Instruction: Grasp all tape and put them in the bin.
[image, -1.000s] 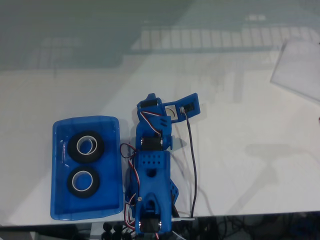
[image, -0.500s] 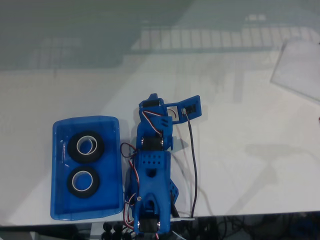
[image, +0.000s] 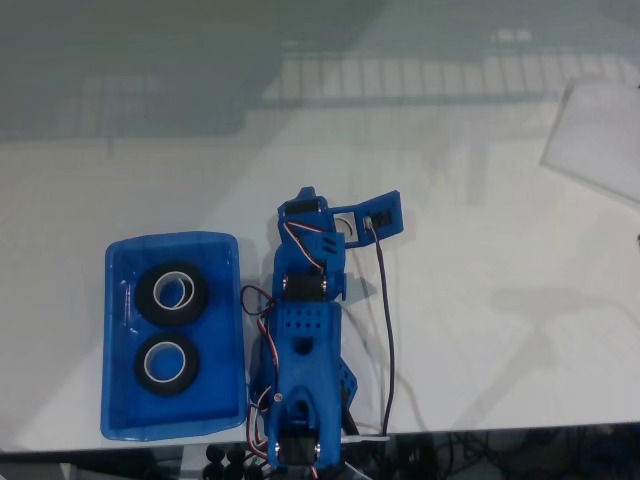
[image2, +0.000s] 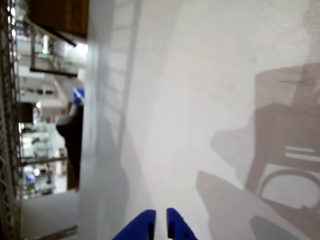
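Bin: the shallow rectangular tray of translucent blue plastic (image: 222, 330) sits on the white table (image: 480, 300) at the left of the fixed view, just beside the arm.
Tape, upper: a small black ring-shaped roll with a pale inner core (image: 172, 292) lies flat inside the tray, in its farther half.
Tape, lower: a second black roll of the same kind (image: 166, 364) lies flat in the nearer half, close to the first; whether the two touch is hard to tell.
Arm: the blue plastic robot arm (image: 305, 350) lies folded along the table, its base cut off by the bottom edge of the fixed view.
Gripper: two blue fingertips (image2: 161, 226) poke in at the bottom of the wrist view, nearly together with a thin gap, nothing between them; the rest is cut off.
Background: the wrist view's left side is blurred shelving, unclear.
Sheet: a pale flat panel (image: 600, 140) is clipped by the right edge.
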